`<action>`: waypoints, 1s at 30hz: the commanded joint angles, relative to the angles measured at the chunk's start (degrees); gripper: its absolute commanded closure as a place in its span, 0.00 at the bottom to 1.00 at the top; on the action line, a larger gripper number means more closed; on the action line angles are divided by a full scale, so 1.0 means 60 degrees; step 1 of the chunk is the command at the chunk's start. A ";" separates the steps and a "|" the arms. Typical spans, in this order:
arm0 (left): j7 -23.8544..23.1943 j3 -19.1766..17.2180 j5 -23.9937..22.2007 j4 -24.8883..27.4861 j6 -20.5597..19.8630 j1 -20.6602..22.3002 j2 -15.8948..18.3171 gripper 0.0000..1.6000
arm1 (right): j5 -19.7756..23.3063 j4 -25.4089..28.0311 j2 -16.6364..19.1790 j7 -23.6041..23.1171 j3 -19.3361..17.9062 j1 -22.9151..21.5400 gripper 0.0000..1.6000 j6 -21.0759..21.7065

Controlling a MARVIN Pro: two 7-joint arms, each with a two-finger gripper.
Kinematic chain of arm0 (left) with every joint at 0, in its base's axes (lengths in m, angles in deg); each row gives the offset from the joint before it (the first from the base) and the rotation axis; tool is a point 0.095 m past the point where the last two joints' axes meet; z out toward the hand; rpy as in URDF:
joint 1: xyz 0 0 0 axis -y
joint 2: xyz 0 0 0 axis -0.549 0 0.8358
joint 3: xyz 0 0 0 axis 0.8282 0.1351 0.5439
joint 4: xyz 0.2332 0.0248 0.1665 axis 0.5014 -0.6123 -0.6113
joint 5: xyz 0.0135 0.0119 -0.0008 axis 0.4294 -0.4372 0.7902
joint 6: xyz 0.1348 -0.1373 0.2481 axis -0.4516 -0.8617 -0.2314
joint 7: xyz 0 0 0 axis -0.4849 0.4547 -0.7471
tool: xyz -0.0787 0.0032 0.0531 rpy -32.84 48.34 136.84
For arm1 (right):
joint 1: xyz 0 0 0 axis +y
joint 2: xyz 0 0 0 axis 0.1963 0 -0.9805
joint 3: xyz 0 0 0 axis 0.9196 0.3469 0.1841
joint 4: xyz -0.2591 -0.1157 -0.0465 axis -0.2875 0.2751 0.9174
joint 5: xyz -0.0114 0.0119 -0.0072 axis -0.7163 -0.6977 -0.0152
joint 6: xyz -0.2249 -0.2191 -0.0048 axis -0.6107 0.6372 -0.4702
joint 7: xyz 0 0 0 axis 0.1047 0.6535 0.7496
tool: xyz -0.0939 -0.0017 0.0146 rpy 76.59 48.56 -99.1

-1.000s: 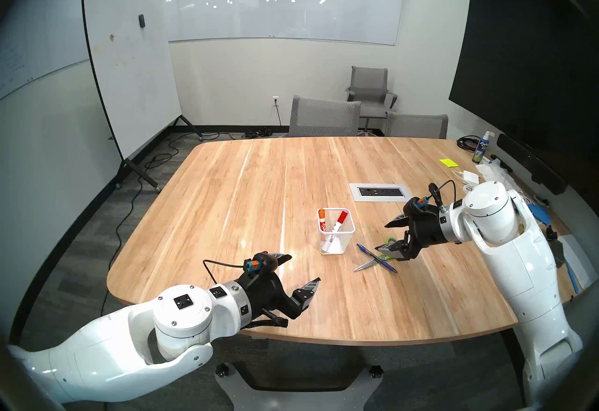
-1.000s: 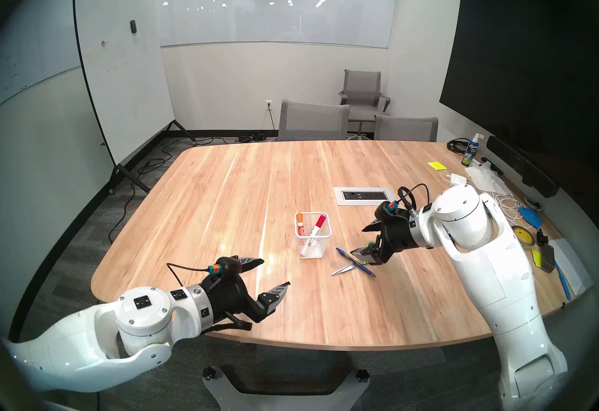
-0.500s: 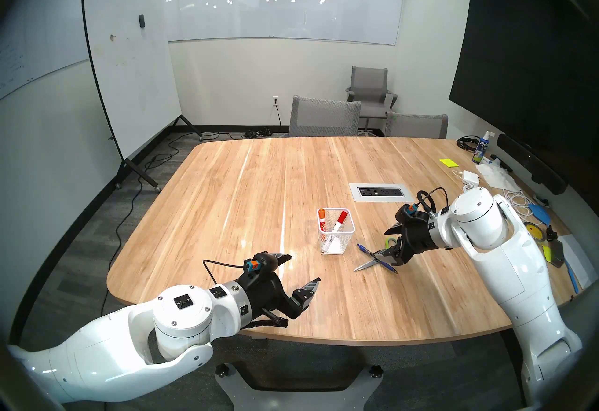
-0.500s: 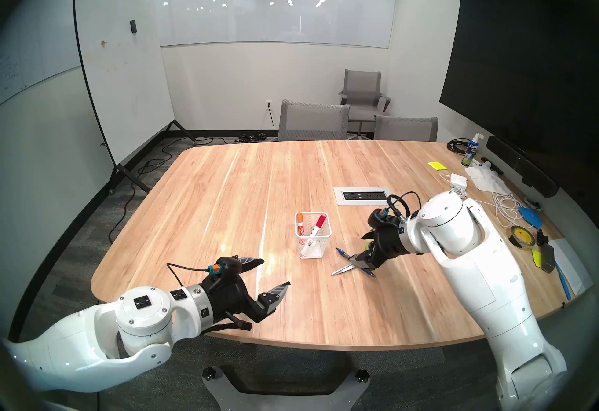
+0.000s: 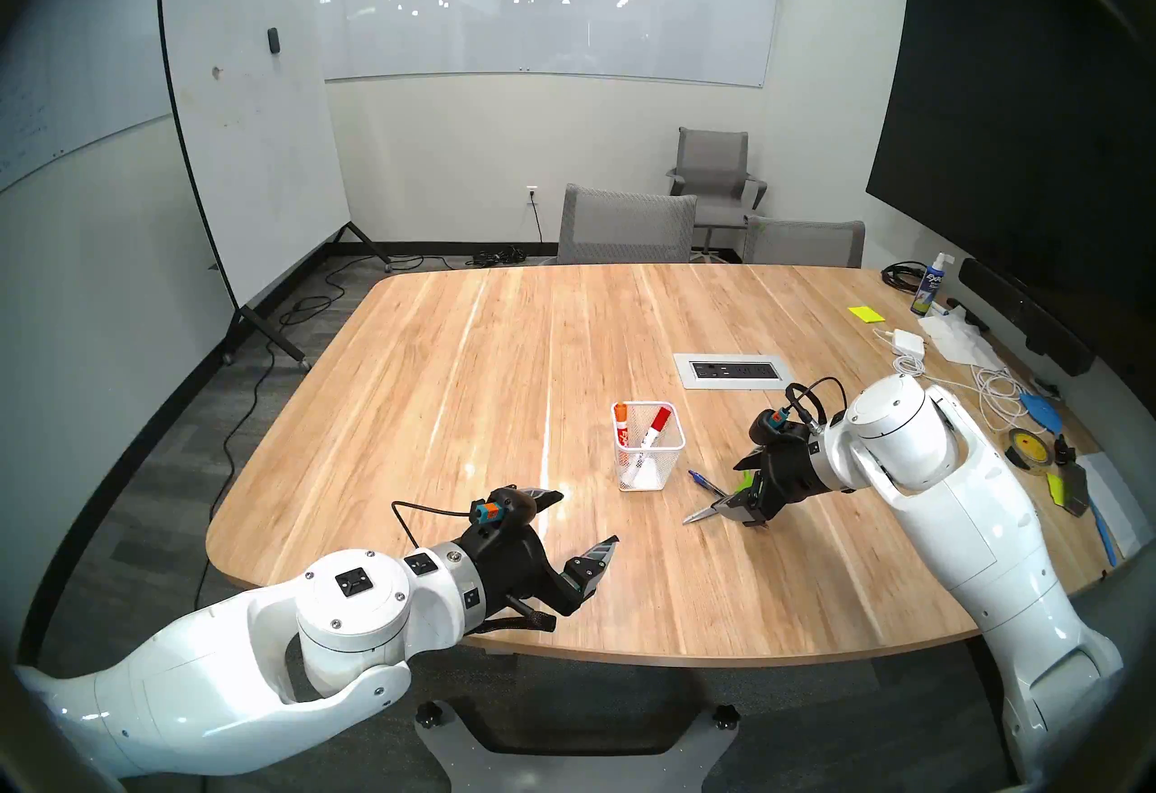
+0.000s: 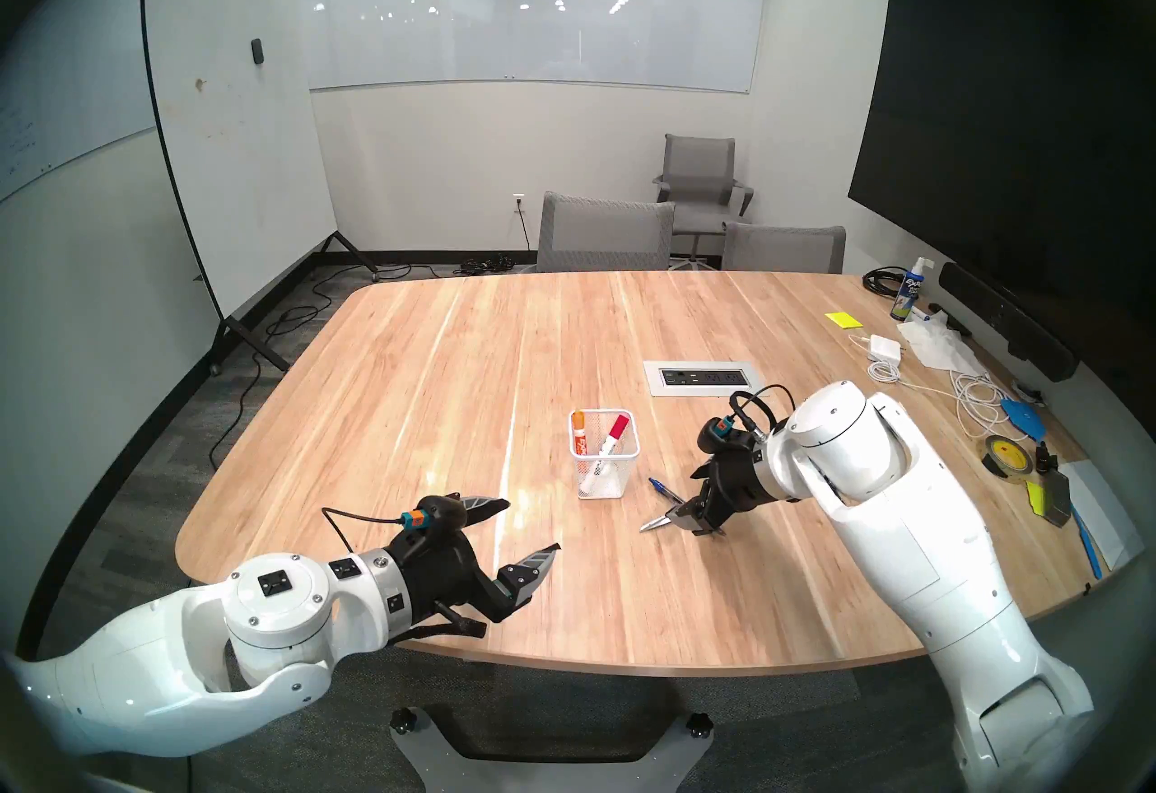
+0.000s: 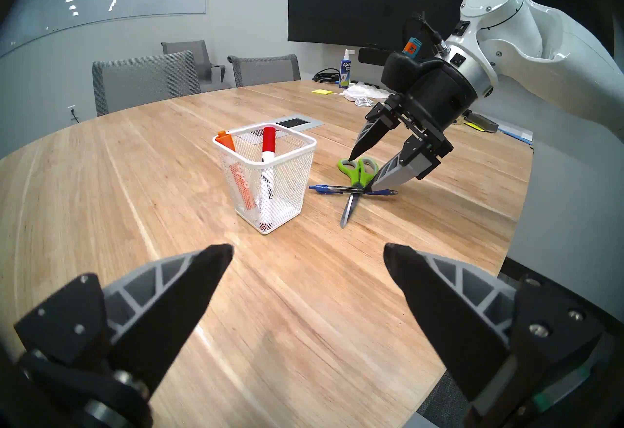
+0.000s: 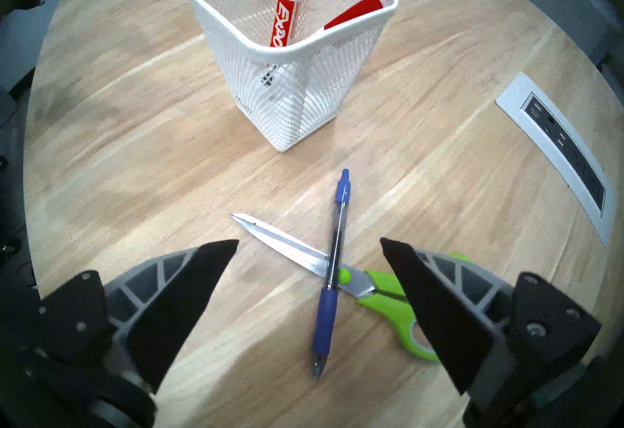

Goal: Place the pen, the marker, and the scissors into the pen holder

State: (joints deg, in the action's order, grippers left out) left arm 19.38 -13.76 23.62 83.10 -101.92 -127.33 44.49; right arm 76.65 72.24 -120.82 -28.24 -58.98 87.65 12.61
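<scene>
Two markers [image 8: 290, 2] stand in the pen holder [image 8: 337, 42], frame top. Pen [image 8: 332, 268] crosses scissors [image 8: 381, 289] on the table [image 8: 135, 147]; both remain. Right gripper [image 8: 309, 241] and left gripper [image 7: 309, 250]: jaws wide, empty.

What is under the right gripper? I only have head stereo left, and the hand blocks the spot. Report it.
Observer: The right wrist view shows the pen lying on top of the scissors, crossing them beside the green pivot.
Operator: Give me the jaw state.
Observer: The right gripper is open and empty. In the right wrist view, the pen's barrel runs between its fingers.
</scene>
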 commanded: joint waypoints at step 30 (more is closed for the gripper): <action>-0.0021 -0.0020 0.0006 0.0146 0.0081 0.0010 -0.0012 0.00 | 0.0195 -0.1589 -0.0361 0.0274 0.0966 -0.1379 0.00 0.0200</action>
State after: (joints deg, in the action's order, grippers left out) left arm 19.39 -13.75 23.62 83.09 -101.92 -127.32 44.49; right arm 77.65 62.49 -122.74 -26.03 -52.98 81.45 14.19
